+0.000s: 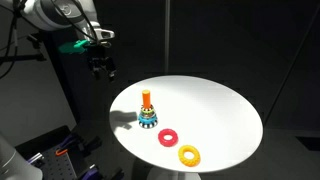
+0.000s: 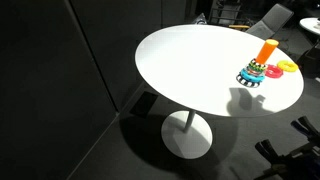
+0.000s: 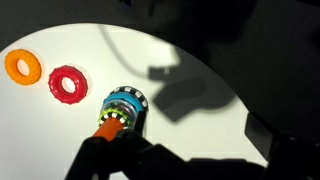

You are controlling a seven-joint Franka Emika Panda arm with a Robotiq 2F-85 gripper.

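My gripper (image 1: pixel 101 68) hangs in the air above the back left edge of a round white table (image 1: pixel 215 105), well above it and touching nothing. Its fingers look spread apart and empty; in the wrist view they are dark shapes along the bottom. Nearest to it is a stacking toy (image 1: pixel 147 112) with an orange peg on a striped multicoloured base, which also shows in the wrist view (image 3: pixel 121 108) and an exterior view (image 2: pixel 260 66). A red ring (image 1: pixel 167 137) and a yellow ring (image 1: pixel 189 154) lie flat on the table beside the toy, as the wrist view shows (image 3: pixel 68 83) (image 3: pixel 23 65).
The table (image 2: pixel 190 60) stands on a single pedestal foot (image 2: pixel 188 137) on a dark floor. Dark curtains surround the scene. Equipment with red and blue parts (image 1: pixel 55 150) sits low beside the table. Chairs (image 2: pixel 270 18) stand behind the table.
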